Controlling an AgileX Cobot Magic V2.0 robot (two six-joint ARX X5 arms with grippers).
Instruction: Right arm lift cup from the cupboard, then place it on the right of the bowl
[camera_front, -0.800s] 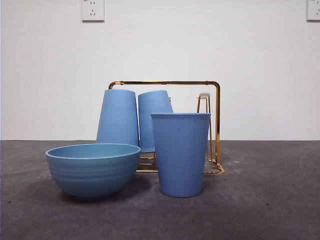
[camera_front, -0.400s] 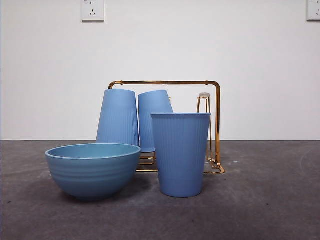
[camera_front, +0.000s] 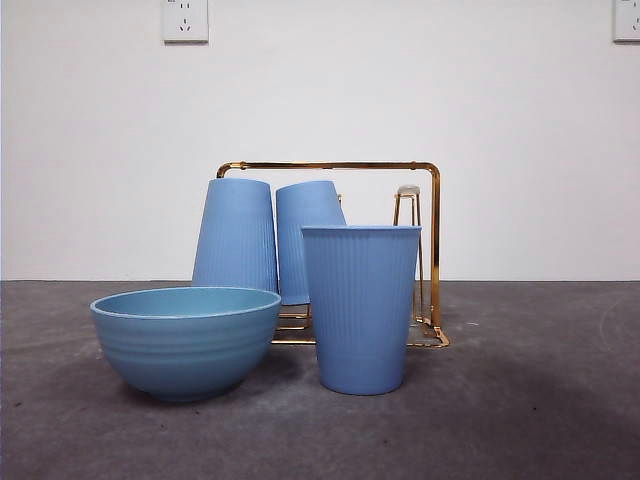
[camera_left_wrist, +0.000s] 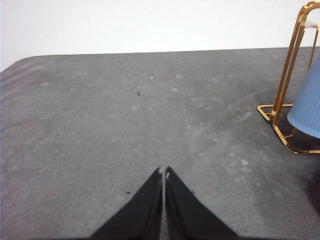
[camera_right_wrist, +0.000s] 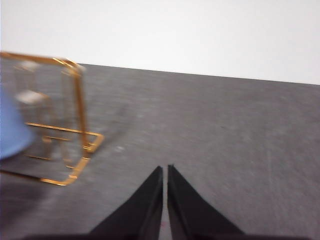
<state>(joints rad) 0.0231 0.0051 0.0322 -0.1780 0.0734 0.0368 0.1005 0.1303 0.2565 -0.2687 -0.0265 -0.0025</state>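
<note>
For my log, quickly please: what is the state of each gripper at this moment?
Left gripper: closed, holding nothing, above bare table.
Right gripper: closed, holding nothing, apart from the cupboard.

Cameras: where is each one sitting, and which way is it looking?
Front view: low at table height, looking level across the bowl, the upright cup and the gold rack to the wall; no robot part shows.
Left wrist view: on the left arm, looking over its shut left end effector and the table.
Right wrist view: on the right arm, looking over its shut right end effector, blurred.
Shared: all three show the rack.
</note>
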